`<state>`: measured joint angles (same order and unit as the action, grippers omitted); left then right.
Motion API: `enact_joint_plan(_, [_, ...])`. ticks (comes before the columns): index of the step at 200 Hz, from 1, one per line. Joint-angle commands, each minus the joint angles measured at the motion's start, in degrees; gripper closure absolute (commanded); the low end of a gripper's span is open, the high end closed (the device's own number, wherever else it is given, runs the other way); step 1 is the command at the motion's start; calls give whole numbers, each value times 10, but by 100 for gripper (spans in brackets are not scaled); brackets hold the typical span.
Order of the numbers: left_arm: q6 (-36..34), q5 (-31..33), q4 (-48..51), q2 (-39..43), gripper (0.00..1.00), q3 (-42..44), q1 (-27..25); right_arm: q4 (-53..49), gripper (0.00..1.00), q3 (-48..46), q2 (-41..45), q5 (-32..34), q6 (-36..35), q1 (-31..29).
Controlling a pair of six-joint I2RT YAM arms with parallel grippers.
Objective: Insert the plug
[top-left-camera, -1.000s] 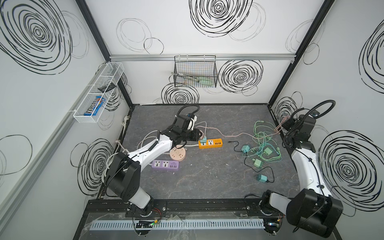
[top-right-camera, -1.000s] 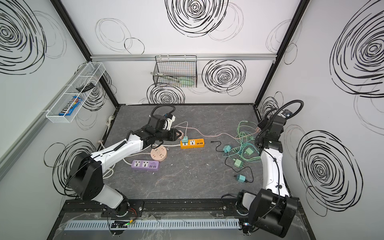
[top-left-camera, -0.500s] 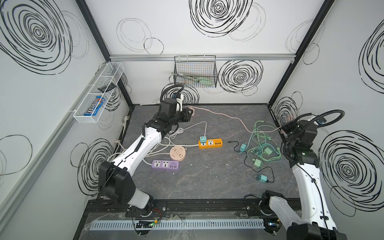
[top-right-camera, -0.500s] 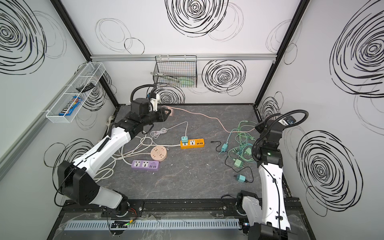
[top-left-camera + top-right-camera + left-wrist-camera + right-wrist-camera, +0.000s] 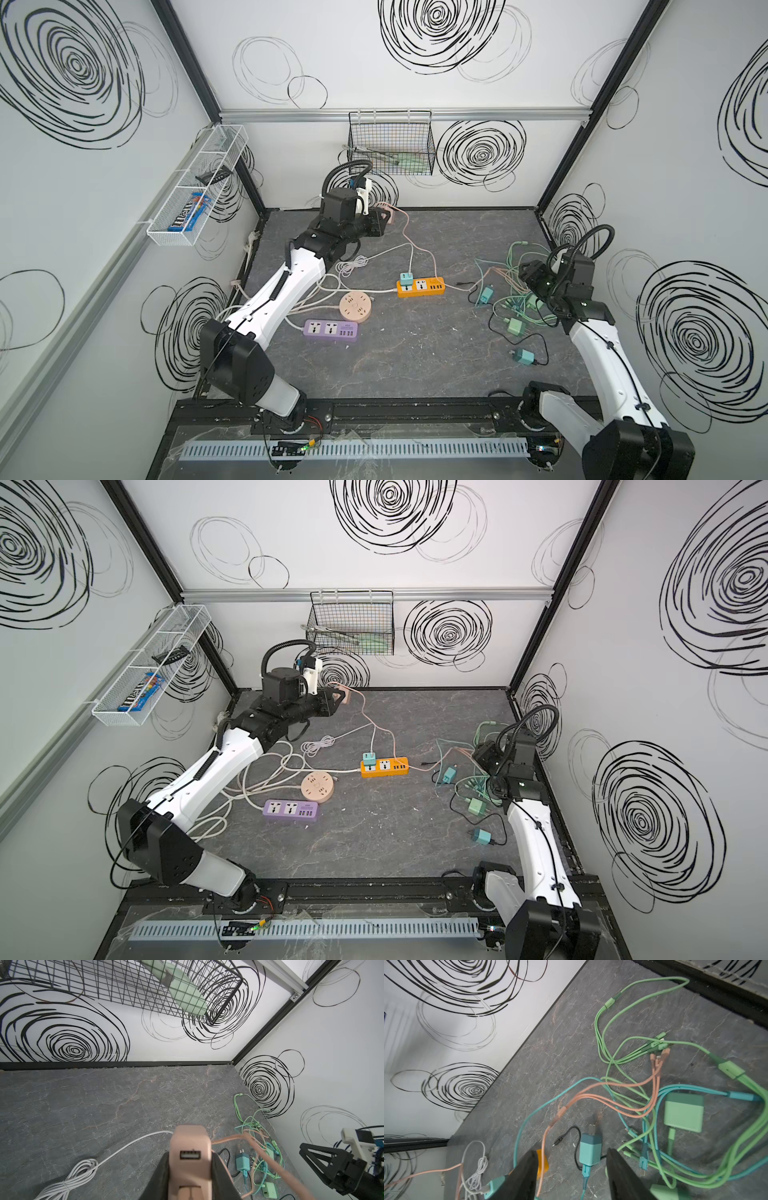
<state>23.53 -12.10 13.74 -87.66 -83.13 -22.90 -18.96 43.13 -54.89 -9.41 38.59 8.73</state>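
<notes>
My left gripper [image 5: 384, 218] is shut on a pink plug [image 5: 190, 1159], a charger block whose USB port faces the wrist camera. It hangs above the table's back edge, below the wire basket, and shows in both top views [image 5: 344, 696]. A pink cable [image 5: 419, 249] trails from the plug across the table to the cable pile on the right. The orange power strip [image 5: 419, 286] lies mid-table with a teal plug [image 5: 405, 279] seated in it. My right gripper [image 5: 572, 1152] stands open above the cable pile, with a teal adapter [image 5: 590, 1151] on the table below its fingers.
A round pink socket [image 5: 354, 306] and a purple power strip [image 5: 331, 330] lie front left among white cords. Green and teal cables with a green adapter [image 5: 683, 1112] tangle at the right. A black wire basket [image 5: 390, 145] hangs on the back wall, and a white rack [image 5: 195, 187] on the left wall.
My left arm carried the pink plug from beside the orange strip up to the back wall, then held there. My right gripper opened and moved over the cable pile.
</notes>
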Motion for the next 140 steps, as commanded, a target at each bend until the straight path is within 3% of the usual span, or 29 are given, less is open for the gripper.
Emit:
enact_joint_plan(1, [-9, 3, -13, -1, 100, -17, -5, -32, 34, 26, 29, -15, -47, -7])
enact_joint_plan(26, [-9, -3, -14, -2, 100, -17, -9, -3, 27, 29, 31, -95, -101, -34])
enact_joint_plan(39, [-9, -6, -15, -3, 100, -17, -12, 19, 25, 27, 6, -161, -120, -53])
enact_joint_plan(49, [-8, -8, -16, -4, 100, -18, -14, 19, 25, 33, -27, -176, -127, -78])
enact_joint_plan(83, [-9, -9, -15, -4, 100, -16, -17, -3, 25, 71, -140, -45, -159, -197])
enact_joint_plan(140, [-10, -10, -14, -4, 100, -15, -19, 6, 33, 143, -315, 37, -156, -282])
